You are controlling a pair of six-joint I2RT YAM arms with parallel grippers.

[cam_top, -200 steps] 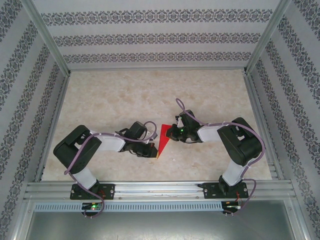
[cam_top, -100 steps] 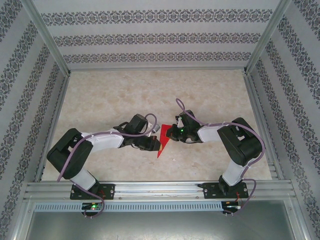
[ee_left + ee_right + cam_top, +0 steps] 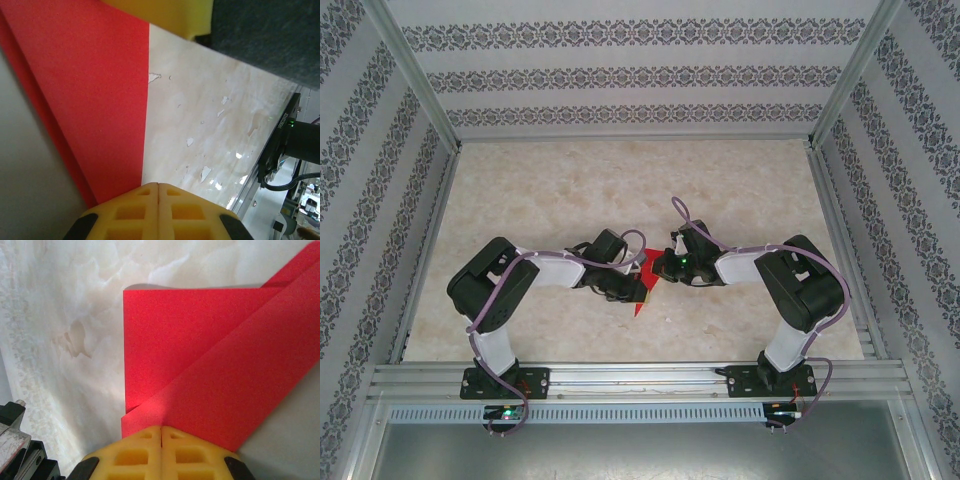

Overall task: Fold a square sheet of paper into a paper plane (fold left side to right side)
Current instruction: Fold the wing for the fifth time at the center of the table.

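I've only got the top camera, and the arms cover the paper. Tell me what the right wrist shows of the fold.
Observer: From the right wrist, the paper has a flap lying diagonally over a flat lower layer.
Operator: Now give me the right gripper's state.
Observer: The right gripper is shut, with its yellow tips together at the flap's near corner.
Operator: Same for the left.
Observer: In the left wrist view the left gripper is shut too, with its tips at the paper's straight edge, where it meets the table.
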